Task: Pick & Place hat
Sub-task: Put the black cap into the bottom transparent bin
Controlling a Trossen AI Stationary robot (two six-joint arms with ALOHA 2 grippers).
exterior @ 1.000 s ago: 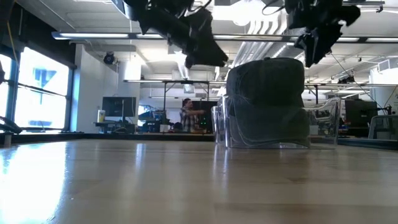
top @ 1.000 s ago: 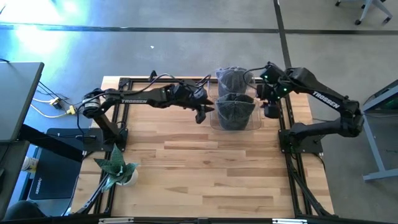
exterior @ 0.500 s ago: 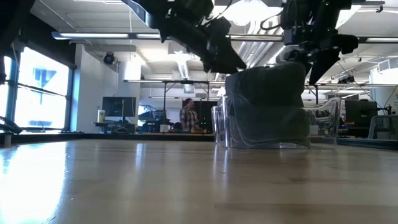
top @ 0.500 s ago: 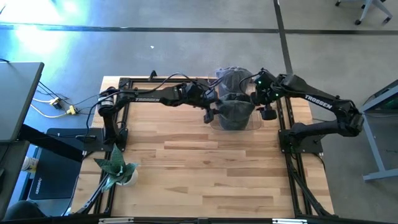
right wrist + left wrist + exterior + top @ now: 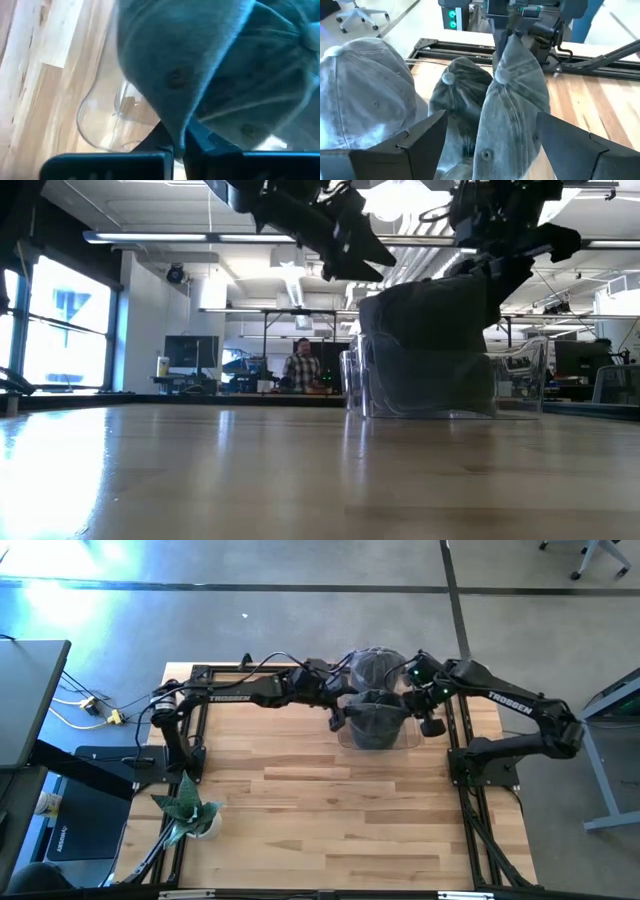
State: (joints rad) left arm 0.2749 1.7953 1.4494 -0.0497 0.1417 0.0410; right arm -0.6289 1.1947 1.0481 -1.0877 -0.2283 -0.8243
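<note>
- High view: a grey denim hat point(image 5: 377, 718) sits in a clear plastic bin point(image 5: 408, 736) near the far edge of the wooden bench point(image 5: 330, 810), with a second grey hat point(image 5: 372, 667) just behind it.
- Left wrist view: three grey hats stand close together, and the nearest one point(image 5: 512, 115) is pulled up into a peak at its far edge.
- The right gripper point(image 5: 506, 31) is pinched together on that raised edge, and the right wrist view shows the grey fabric point(image 5: 185, 75) caught between its dark fingers point(image 5: 202, 141).
- Low view: the hat point(image 5: 430, 320) bulges above the bin wall point(image 5: 430, 390), lifted on the right gripper's side.
- The left gripper point(image 5: 337, 721) hovers at the bin's left side, and its fingers point(image 5: 415, 145) are spread wide apart with the pinched hat between them and not touching them.
- A small potted plant point(image 5: 190, 810) stands at the bench's near left corner, well apart from the bin.
- Beyond the bench, a person point(image 5: 301, 367) stands among desks in the room.
</note>
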